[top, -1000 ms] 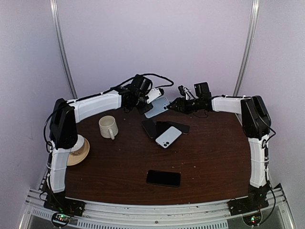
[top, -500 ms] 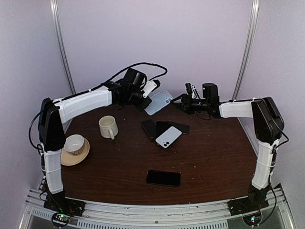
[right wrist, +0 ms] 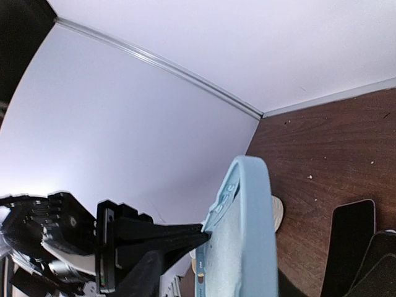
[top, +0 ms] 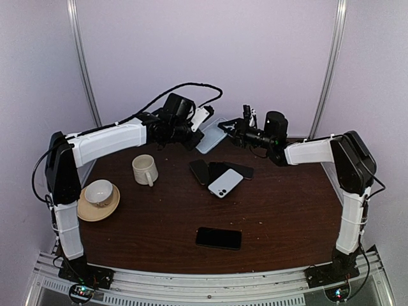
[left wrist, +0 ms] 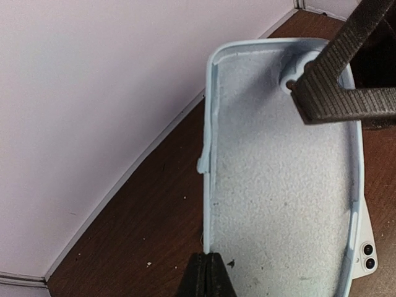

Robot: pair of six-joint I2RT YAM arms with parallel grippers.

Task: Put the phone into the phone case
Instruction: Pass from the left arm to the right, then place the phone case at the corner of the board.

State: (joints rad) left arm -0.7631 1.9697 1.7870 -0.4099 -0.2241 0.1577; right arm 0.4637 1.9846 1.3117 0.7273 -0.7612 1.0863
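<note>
The phone case (top: 210,136) is light blue and hangs tilted above the far part of the table. My left gripper (top: 193,132) is shut on its long side wall (left wrist: 208,247), with the soft inside of the case (left wrist: 278,185) facing that camera. My right gripper (top: 227,129) has reached the case's camera-cutout end. One of its fingers (left wrist: 334,93) lies over that corner, the other is hidden behind the case. From the right wrist I see the case (right wrist: 247,241) edge-on. A white phone (top: 224,183) lies on the table below.
Three dark phones (top: 201,171) (top: 234,169) lie beside the white one, and a black phone (top: 218,238) lies near the front. A mug (top: 145,169) and a cup on a saucer (top: 97,196) stand at the left. The back wall is close behind both grippers.
The right gripper has moved left onto the end of the case and its jaws have narrowed. The left arm has held the case nearly still.
</note>
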